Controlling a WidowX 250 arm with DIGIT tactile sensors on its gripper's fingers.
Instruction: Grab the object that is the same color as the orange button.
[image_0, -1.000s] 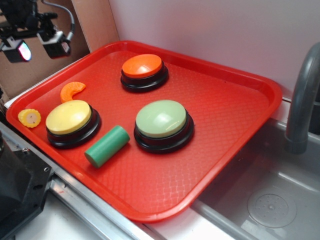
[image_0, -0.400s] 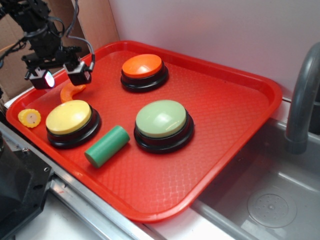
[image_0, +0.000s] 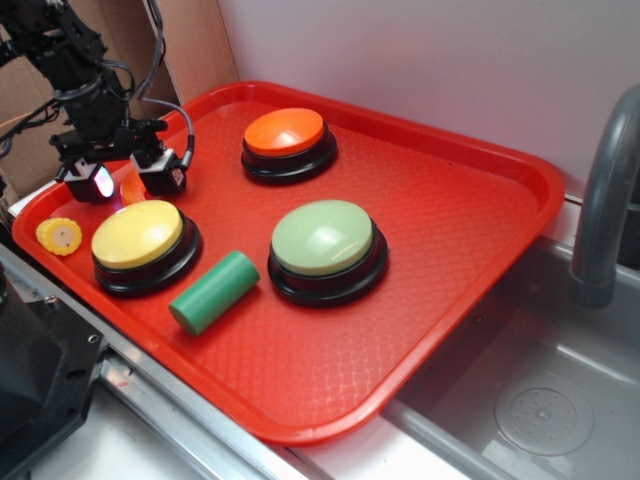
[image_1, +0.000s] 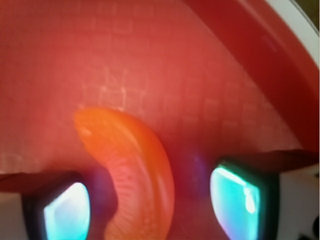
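Note:
The orange crescent piece (image_1: 135, 170) lies on the red tray (image_0: 450, 230) and fills the lower middle of the wrist view, between my two glowing fingertips (image_1: 67, 212). In the exterior view only a sliver of it (image_0: 130, 191) shows between the fingers. My gripper (image_0: 127, 183) is open, lowered around the crescent at the tray's far left, its jaws apart on either side and not touching it. The orange button (image_0: 288, 142) stands at the tray's back, to the right of the gripper.
A yellow-topped button (image_0: 142, 243) stands just in front of the gripper. A yellow corn piece (image_0: 59, 236) lies at the tray's left corner. A green cylinder (image_0: 213, 292) and a pale green button (image_0: 327, 249) sit mid-tray. A sink (image_0: 540, 400) and faucet (image_0: 605, 200) are at right.
My gripper has come down and to the right from above the tray's left edge and now straddles the orange crescent. Nothing else has moved.

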